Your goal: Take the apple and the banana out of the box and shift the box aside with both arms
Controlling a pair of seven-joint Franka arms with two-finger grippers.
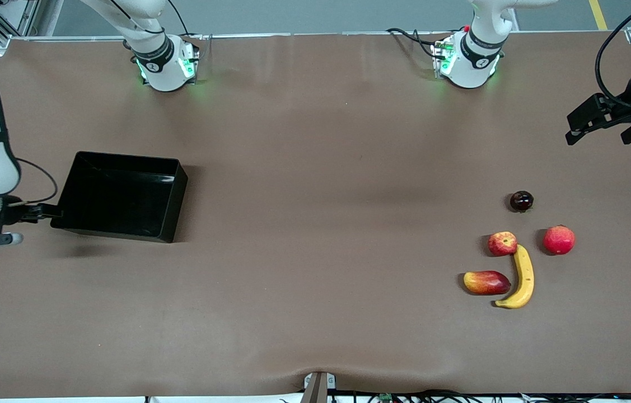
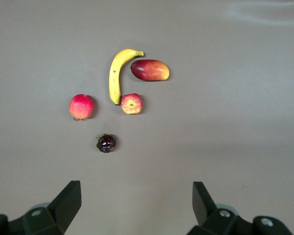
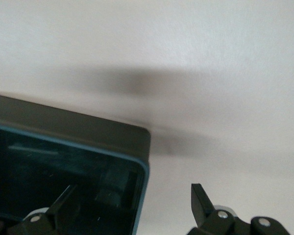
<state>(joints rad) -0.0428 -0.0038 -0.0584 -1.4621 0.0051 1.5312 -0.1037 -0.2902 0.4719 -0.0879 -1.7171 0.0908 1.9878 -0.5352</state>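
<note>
Hanging at the right arm's end of the table, the right gripper (image 1: 41, 211) has its fingers spread, one on each side of the wall of the box (image 1: 172, 196): the right wrist view shows one fingertip (image 3: 63, 200) inside the box and the other outside it over the brown table (image 1: 315, 224). Whether either finger touches the wall cannot be told. The black box sits flat on the table and holds nothing.

Well apart from it, toward the left arm's end, the fruits lie in a loose cluster. A mango (image 1: 486, 282) lies just beside the banana (image 1: 521, 278), whose curved length runs up to the small streaked apple (image 1: 502, 243); the banana's tip appears to touch the apple. A larger plain red fruit (image 1: 559, 239) sits beside the apple, toward the left arm's end. A small dark round fruit (image 1: 521, 201) lies farther from the front camera than these.

The left gripper (image 1: 601, 120) hovers above the table at the left arm's end, its fingers spread wide and holding nothing.
</note>
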